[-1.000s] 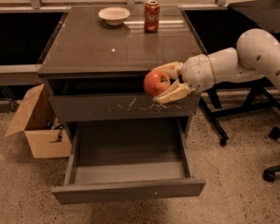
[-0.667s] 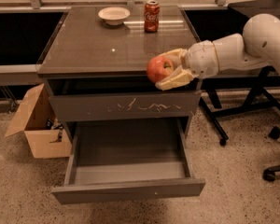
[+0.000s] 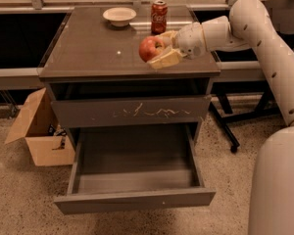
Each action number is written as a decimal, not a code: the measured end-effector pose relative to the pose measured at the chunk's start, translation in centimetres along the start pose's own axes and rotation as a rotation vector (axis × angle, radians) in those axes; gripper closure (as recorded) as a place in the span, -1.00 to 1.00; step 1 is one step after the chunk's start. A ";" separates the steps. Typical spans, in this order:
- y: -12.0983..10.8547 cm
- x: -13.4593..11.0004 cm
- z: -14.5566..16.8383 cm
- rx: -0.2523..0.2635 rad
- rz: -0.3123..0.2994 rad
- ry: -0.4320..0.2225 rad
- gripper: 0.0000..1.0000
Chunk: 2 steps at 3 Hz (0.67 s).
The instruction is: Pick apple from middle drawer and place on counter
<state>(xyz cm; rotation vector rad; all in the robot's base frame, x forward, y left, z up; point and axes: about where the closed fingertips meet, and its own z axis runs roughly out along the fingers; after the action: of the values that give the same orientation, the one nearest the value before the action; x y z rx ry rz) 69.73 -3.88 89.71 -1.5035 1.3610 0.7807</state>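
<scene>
The red apple [image 3: 149,48] with yellowish patches is held in my gripper [image 3: 157,49], whose tan fingers [image 3: 165,58] are shut around it from the right. The apple hangs just above the right front part of the glossy grey-brown counter [image 3: 93,48]. My white arm reaches in from the right. The middle drawer [image 3: 134,199], with a plain front panel, is pulled out below, and its smooth grey interior holds nothing.
A red cola can [image 3: 159,17] and a white bowl [image 3: 119,16] stand at the back of the counter. A closed drawer with white scratches [image 3: 137,112] sits above the open one. A cardboard box [image 3: 39,136] lies on the floor at left; chair legs [image 3: 225,126] at right.
My gripper has carried the apple up and away from the cabinet's front, from beside the scratched drawer to over the counter's right front part. The drawer has stayed open.
</scene>
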 end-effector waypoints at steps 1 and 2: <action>0.0 0.0 0.0 0.000 0.000 0.000 1.00; -1.7 0.6 0.8 0.041 0.013 -0.008 1.00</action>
<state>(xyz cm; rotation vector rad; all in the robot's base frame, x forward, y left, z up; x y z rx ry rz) 71.61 -3.47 89.29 -1.4601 1.3740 0.7618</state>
